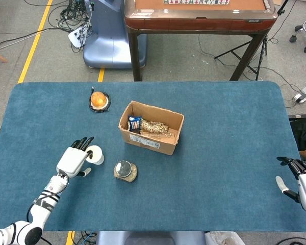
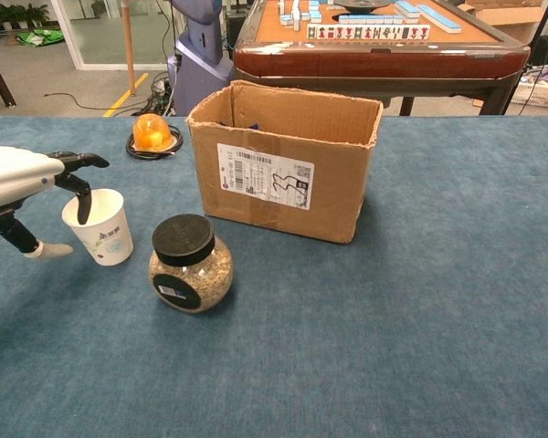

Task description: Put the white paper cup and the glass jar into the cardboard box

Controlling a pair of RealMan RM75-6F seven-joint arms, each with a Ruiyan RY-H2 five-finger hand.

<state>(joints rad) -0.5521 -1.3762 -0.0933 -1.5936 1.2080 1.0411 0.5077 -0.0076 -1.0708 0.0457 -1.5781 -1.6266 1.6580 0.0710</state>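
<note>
Left hand: the left hand [image 2: 23, 178] sits over the rim of the white paper cup [image 2: 99, 225], one dark fingertip dipping into the cup's mouth, thumb low beside it above the cloth; fingers apart, not closed on the cup.
Right hand: the right hand [image 1: 300, 178] lies at the table's right edge, well apart from everything, fingers spread and holding nothing.
Cup: upright on the blue table cover [image 2: 420, 310], just left of the glass jar; a small printed design on its side, too small to read.
Jar: the glass jar [image 2: 190, 265] stands upright with a black lid and a dark oval label whose writing cannot be read; grainy filling inside.
Box: the cardboard box [image 2: 288, 164] stands open behind the jar, bearing a white shipping label with barcode and QR code, text illegible; the head view shows a blue packet [image 1: 134, 124] and a tan bundle [image 1: 155, 127] inside.
Other: an orange object on a black ring [image 2: 152, 134] beyond the cup.
</note>
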